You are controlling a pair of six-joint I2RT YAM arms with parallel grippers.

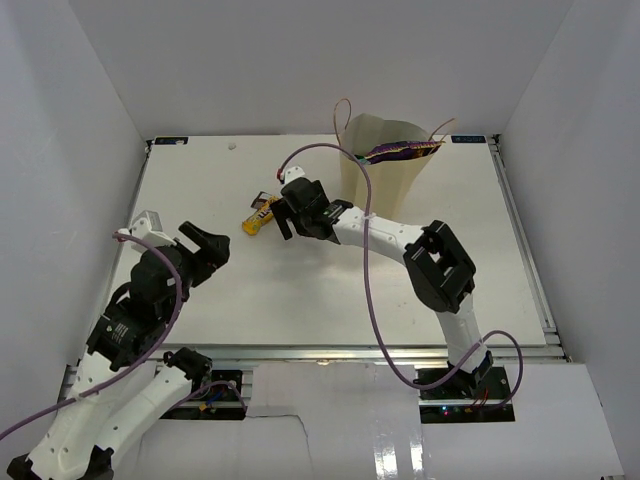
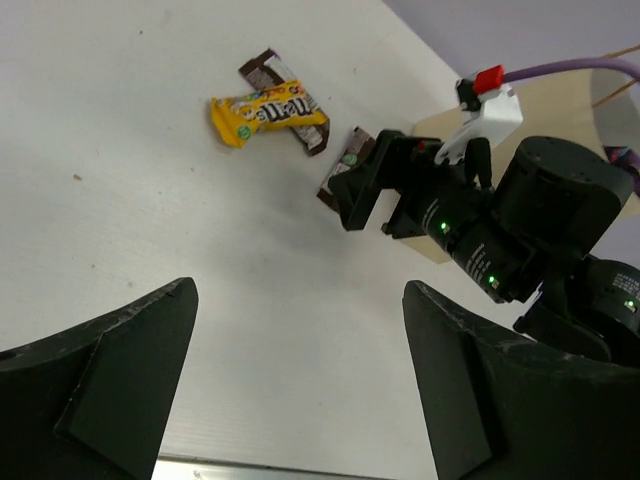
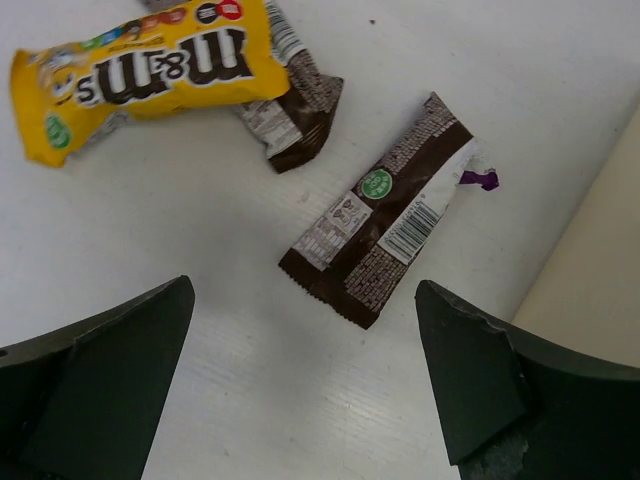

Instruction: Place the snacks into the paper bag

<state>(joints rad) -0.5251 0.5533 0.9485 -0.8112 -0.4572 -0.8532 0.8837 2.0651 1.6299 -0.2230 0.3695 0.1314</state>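
Left gripper (image 1: 210, 250): jaws spread, empty, above the table (image 1: 300, 300). Centre, right gripper (image 3: 305, 300): jaws spread over the dark brown bar (image 3: 385, 215), beside the yellow packet (image 3: 150, 75). Best descend squarely and pinch across its narrow width. Right: paper bag (image 1: 385, 175).

Bright, even white light falls from above, leaving the table (image 1: 300, 300) almost washed out, with only faint, soft shadows beneath the arms. A glossy white panel (image 1: 400, 440) at the near edge shows glare. In each wrist view the near fingers (image 2: 100, 400) are sharp, while the yellow packet (image 3: 150, 70) shows crisp lettering.
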